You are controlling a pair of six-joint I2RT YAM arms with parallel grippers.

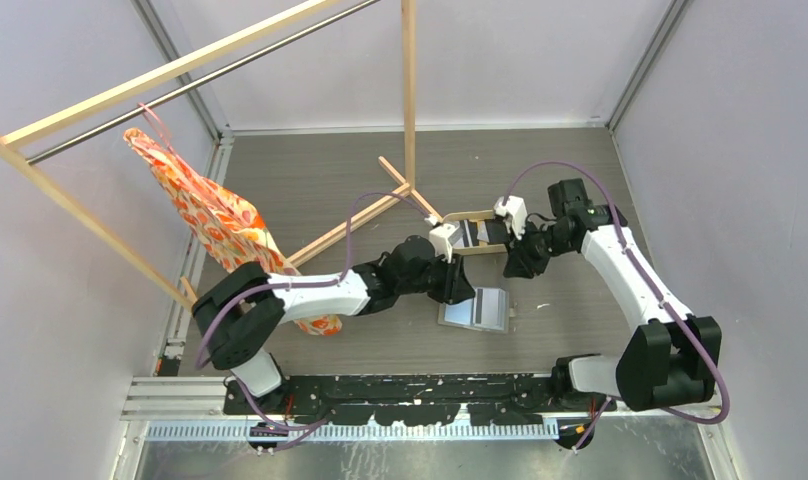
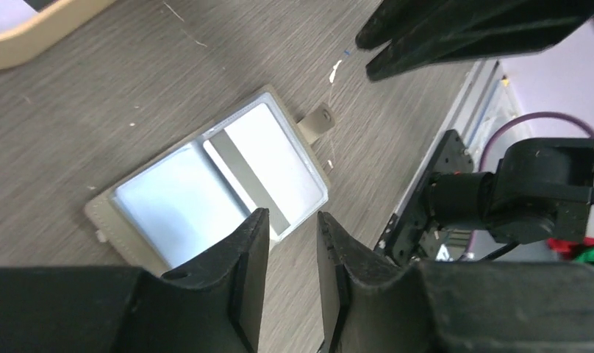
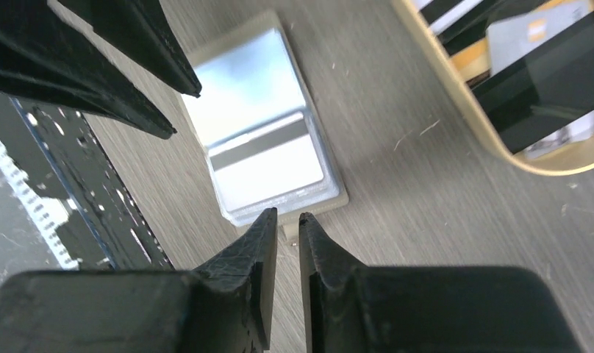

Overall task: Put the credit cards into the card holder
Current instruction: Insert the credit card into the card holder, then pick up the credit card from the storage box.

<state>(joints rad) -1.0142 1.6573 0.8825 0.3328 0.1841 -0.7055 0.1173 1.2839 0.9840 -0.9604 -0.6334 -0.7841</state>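
Left arm reaches flat across from 8 o'clock. The left gripper (image 2: 292, 218) hangs low over the table (image 1: 360, 175), jaws a little apart and empty. Right arm folds back from an elbow at 4 o'clock. The right gripper (image 3: 287, 218) shows a narrow gap, nothing held.

The holder (image 2: 103, 213) lies open at centre. It is at 5 o'clock of the left gripper and 7 o'clock of the right. A whitish striped card (image 2: 268, 165) rests on it. Further cards (image 3: 551, 81) lie in the tray (image 1: 477, 214) at 12 o'clock of the holder.

The table is grey wood-grain and the walls are pale. A wooden rack (image 1: 408, 90) carries an orange cloth (image 1: 215, 220) at 9 o'clock.
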